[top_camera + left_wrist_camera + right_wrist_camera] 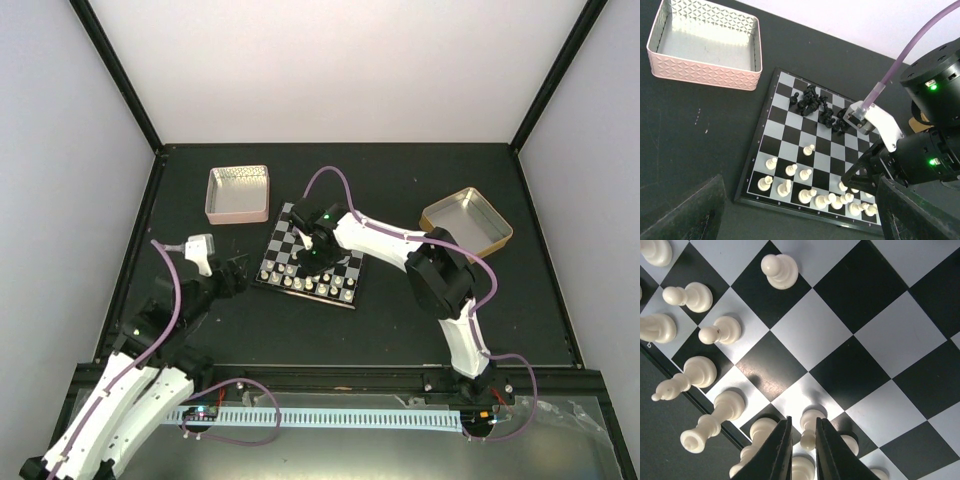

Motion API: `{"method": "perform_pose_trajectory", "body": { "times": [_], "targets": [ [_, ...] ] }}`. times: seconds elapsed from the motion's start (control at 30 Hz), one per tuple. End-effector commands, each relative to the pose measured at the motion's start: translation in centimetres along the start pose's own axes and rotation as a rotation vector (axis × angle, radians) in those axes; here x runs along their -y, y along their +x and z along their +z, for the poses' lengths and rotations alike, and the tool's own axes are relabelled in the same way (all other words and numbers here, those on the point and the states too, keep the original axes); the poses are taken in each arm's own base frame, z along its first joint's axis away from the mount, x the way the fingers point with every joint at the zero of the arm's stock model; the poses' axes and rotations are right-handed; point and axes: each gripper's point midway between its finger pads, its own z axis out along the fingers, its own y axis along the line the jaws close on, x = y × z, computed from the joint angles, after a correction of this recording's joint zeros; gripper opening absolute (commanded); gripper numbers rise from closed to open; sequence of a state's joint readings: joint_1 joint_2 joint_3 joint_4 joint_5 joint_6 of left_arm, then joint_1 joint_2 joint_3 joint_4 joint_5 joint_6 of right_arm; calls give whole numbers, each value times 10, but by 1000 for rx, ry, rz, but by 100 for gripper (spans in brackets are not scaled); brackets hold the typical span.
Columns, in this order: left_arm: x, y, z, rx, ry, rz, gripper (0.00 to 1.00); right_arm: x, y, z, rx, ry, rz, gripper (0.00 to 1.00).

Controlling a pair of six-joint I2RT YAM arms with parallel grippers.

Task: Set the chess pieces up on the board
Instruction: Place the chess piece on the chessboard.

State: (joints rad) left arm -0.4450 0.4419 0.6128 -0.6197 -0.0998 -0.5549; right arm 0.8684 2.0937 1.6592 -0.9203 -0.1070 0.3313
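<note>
Right now the right pincer (804, 440) hangs low over the board (860, 370), tips at a narrow gap w/ one cream pawn (810, 422) upright btw them, bottom centre of the wrist view. Gripped or loose, can't tell. Pawn's long axis is vertical, so lifting clear prob. means straight up. Left pincer (800, 220) is wide, empty, left of the board in the top view. Black pieces (817, 105) sit heaped on the board's upper squares, nearer the right arm. Surface flat, glossy; other cream pieces (700, 372) crowd close, little room.
</note>
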Motion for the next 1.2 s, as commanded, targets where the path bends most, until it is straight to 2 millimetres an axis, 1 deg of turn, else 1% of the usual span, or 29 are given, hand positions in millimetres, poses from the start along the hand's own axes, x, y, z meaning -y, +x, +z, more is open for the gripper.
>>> {"method": "perform_pose_trajectory", "body": {
  "times": [0.0,0.17,0.27,0.37,0.53,0.73,0.9,0.97,1.07,1.17],
  "targets": [
    [3,2,7,-22,13,2,84,-3,-12,-9,54,3,-2,14],
    [4,6,12,-38,16,0,84,3,-5,-4,40,26,0,20],
    [4,6,13,-39,21,-2,84,3,-2,-3,30,22,-1,20],
    [5,8,15,-46,23,-3,84,1,1,-2,19,9,0,18],
    [6,11,18,-64,28,-1,84,-5,0,0,21,-24,-4,12],
    [11,16,23,-88,56,-1,84,-5,-9,-3,60,-15,-4,12],
    [13,21,30,-113,64,-4,84,-3,-6,0,46,-9,-6,13],
    [14,23,33,-126,65,-4,84,-1,-6,-1,48,-1,-5,17],
    [16,24,38,-143,71,-4,84,-2,-10,-10,80,-2,-4,22],
    [22,24,44,-161,88,-2,84,-7,-18,-27,149,-24,11,24]
  ]
}}
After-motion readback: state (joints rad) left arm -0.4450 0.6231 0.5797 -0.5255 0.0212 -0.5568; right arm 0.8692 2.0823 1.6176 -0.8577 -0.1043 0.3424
